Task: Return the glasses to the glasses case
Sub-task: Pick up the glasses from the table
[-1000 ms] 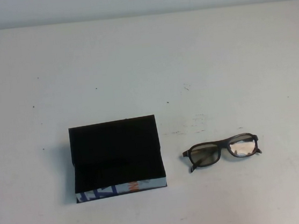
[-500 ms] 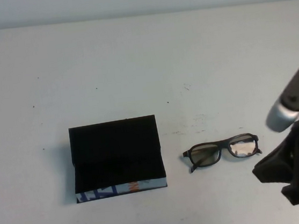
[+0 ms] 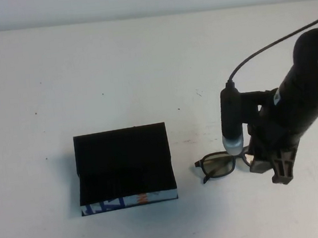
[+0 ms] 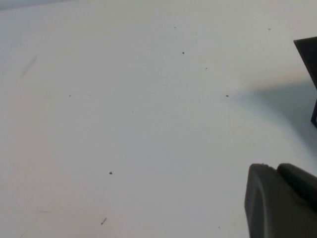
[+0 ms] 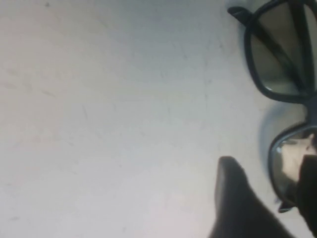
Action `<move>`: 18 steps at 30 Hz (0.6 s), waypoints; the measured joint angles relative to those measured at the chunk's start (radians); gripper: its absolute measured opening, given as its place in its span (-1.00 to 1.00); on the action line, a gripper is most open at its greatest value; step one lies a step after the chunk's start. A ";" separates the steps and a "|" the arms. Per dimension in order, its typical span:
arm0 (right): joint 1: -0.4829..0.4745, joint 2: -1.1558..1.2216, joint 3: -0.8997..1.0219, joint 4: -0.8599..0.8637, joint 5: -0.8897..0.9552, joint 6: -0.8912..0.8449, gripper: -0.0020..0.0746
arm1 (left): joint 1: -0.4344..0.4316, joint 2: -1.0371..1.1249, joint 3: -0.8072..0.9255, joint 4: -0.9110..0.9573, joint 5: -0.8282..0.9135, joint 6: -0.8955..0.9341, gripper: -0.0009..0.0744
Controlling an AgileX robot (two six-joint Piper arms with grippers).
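- The glasses case (image 3: 124, 168) lay open on the white tabletop (image 3: 113, 72), left of centre in the high view, its black lining facing up.
- A white, blue and orange patterned edge ran along the near side of the case.
- One dark corner of the case (image 4: 309, 54) showed at the edge of the left wrist view.
- The glasses (image 3: 219, 165) lay on the tabletop just to the right of the case, apart from it, outside the case.
- In the high view only the left lens and part of the frame were visible; the right lens was hidden under the right arm.
- The right hand (image 3: 267, 161) was low over the right end of the glasses, with its camera barrel standing upright just above the bridge.
- In the right wrist view the glasses (image 5: 285, 89) lay close by, both lenses in sight, and one dark finger (image 5: 237, 198) sat beside the nearer lens.
- A second dark shape at that view's edge overlapped the nearer lens; the hand looked open, with that lens between the two parts.
- I could not tell whether the fingers touched the frame.
- The left hand (image 4: 280, 201) was out of the high view; the left wrist view showed only a dark part of it above bare tabletop, and I could not tell whether it was open or closed.
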 joint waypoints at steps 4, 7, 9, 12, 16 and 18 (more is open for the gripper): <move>0.003 0.070 -0.054 -0.056 -0.012 -0.087 -0.14 | 0.000 0.000 0.000 0.000 0.000 0.000 -0.98; 0.003 0.120 -0.093 -0.081 -0.023 -0.118 -0.04 | 0.000 0.000 0.000 0.000 0.000 0.000 -0.98; 0.005 0.148 -0.114 -0.085 -0.031 -0.125 -0.02 | 0.000 0.000 0.000 0.000 0.000 0.000 -0.98; 0.005 0.188 -0.142 -0.088 -0.033 -0.142 0.00 | 0.000 0.000 0.000 0.000 0.000 0.000 -0.98; 0.005 0.235 -0.172 -0.088 -0.034 -0.160 0.00 | 0.000 0.000 0.000 0.000 0.000 0.000 -0.98; 0.005 0.251 -0.182 -0.088 -0.034 -0.174 0.00 | 0.000 0.000 0.000 0.000 0.002 0.000 -0.98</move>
